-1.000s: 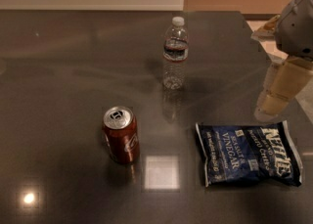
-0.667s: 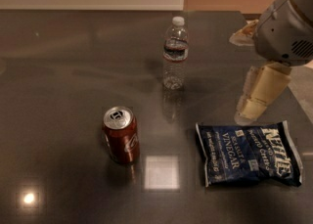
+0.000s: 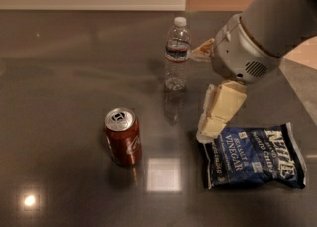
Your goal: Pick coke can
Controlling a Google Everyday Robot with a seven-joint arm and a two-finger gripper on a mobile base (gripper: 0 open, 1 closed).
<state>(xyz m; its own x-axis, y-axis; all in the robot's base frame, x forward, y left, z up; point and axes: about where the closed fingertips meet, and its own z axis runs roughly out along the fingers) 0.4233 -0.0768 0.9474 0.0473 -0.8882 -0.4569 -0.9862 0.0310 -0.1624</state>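
Note:
The coke can (image 3: pixel 122 137) is a small dark-red can with a silver top and pull tab. It stands upright on the dark glossy table (image 3: pixel 59 72), left of centre. My gripper (image 3: pixel 212 124) hangs from the grey arm (image 3: pixel 262 32) that comes in from the upper right. It points down over the left edge of the chip bag, well to the right of the can and apart from it. It holds nothing that I can see.
A clear plastic water bottle (image 3: pixel 177 55) stands upright behind the can, just left of the arm. A blue bag of salt and vinegar chips (image 3: pixel 255 156) lies flat at the right front. The table's far edge meets a pale wall.
The arm and gripper have moved left and forward into the scene, from the right edge to above the chip bag's left end. Can, bottle and bag have not moved.

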